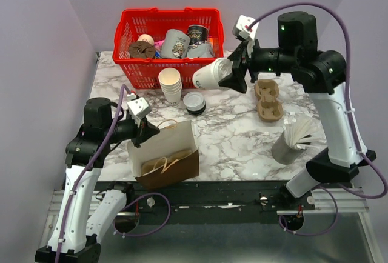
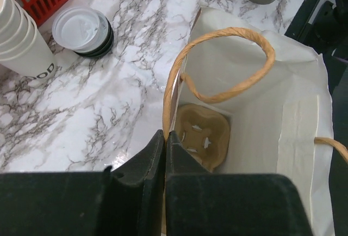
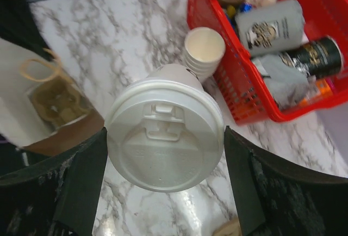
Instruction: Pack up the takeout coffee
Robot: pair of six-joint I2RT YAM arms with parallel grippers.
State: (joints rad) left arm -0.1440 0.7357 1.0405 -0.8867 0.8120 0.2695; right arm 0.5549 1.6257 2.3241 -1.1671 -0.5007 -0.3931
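My right gripper (image 1: 233,69) is shut on the takeout coffee (image 1: 209,74), a white lidded paper cup held tilted above the table near the red basket. In the right wrist view the cup's lid (image 3: 165,135) fills the gap between my fingers (image 3: 81,181). My left gripper (image 1: 147,131) is shut on a handle of the open brown paper bag (image 1: 167,157) at the table's front left. In the left wrist view my closed fingers (image 2: 166,149) pinch the bag handle. A cardboard cup carrier (image 2: 200,138) lies at the bag's bottom.
A red basket (image 1: 167,17) with grey mugs and other items stands at the back. A stack of nested paper cups (image 1: 171,85) and a stack of lids (image 1: 194,102) stand before it. A second cardboard carrier (image 1: 268,99) and a grey holder of napkins (image 1: 291,142) are at the right.
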